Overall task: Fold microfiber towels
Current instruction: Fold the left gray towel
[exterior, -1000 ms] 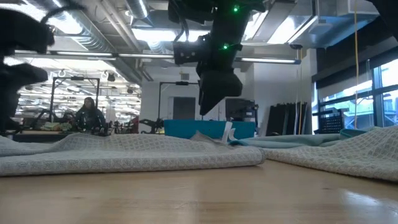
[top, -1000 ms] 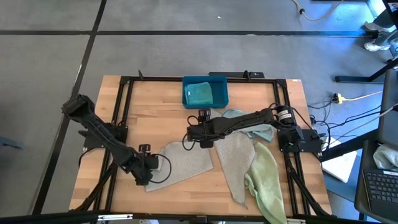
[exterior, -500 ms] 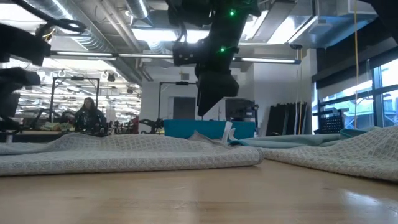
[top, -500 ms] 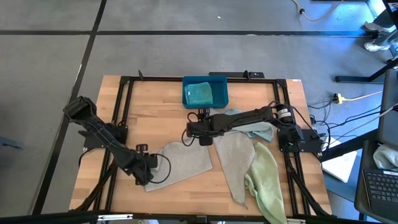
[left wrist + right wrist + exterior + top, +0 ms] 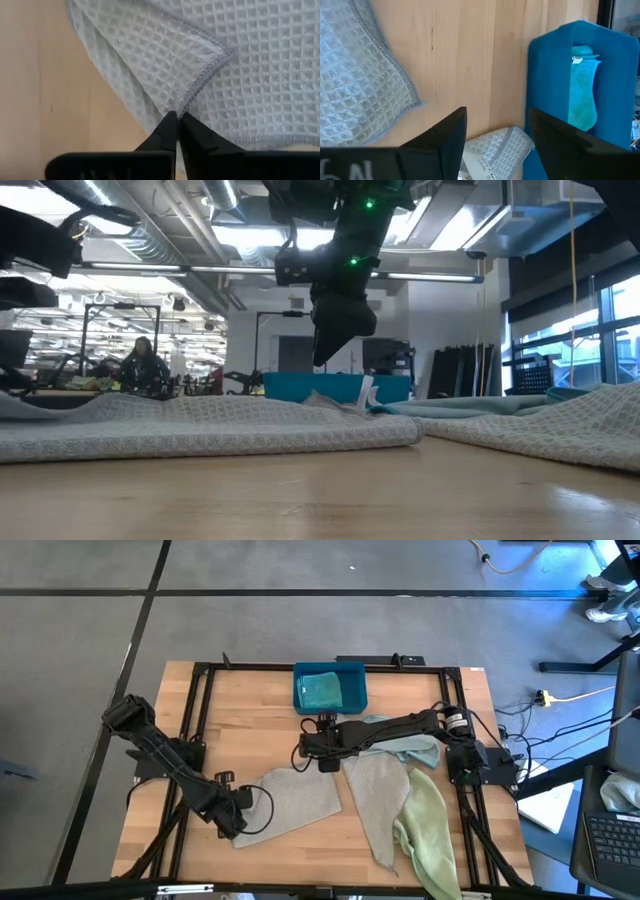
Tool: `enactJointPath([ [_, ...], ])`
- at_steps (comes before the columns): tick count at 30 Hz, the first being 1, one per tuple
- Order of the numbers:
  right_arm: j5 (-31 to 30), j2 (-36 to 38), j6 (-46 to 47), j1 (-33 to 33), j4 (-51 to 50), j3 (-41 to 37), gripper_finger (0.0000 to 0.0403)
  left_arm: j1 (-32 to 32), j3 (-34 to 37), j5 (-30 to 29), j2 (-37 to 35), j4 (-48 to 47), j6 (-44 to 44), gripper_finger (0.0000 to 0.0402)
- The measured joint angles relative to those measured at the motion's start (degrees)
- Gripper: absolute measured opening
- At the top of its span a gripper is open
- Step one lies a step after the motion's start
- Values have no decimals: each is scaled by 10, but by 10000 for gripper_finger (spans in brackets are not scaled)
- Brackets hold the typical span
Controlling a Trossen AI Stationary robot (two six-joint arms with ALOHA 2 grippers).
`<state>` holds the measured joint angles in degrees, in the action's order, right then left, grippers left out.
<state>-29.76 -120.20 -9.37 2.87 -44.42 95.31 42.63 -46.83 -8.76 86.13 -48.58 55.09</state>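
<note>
Pinching the pale grey-beige waffle-weave towel [image 5: 298, 802] near the worktop's front edge, the closed left gripper [image 5: 178, 124] should lift its corner smoothly, while the right gripper [image 5: 306, 752] hovers open mid-table.

Bare wooden counter [image 5: 245, 720] lies open at the far left. The rigid teal-blue plastic bin [image 5: 330, 687] blocks the far middle. Crumpled cloths cover the right side.
</note>
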Motion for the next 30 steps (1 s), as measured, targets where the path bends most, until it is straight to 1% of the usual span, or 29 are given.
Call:
enactJointPath([
  [3, 0, 0, 0, -4, 3, 0, 216, 4, -2, 10, 0, -13, 23, 4],
  [6, 16, 0, -1, -11, 8, 0, 216, 12, -24, 9, 0, -71, 54, 2],
  [10, 44, 0, -2, -20, 18, 0, 216, 22, -62, -8, 0, -159, 92, 1],
  [12, 49, 0, -2, -22, 21, 0, 216, 26, -69, 0, 0, -151, 94, 3],
  [17, 50, 0, -11, -25, 26, 0, 216, 26, -65, 21, 0, -94, 116, 2],
  [21, 51, 0, -19, -25, 31, 0, 216, 37, -65, 24, 0, -109, 156, 1],
  [26, 74, 0, -22, -27, 31, 0, 216, 62, -65, 38, 0, -142, 211, 1],
  [30, 75, 0, -29, -28, 41, 0, 216, 75, -65, 38, 0, -135, 228, 1],
])
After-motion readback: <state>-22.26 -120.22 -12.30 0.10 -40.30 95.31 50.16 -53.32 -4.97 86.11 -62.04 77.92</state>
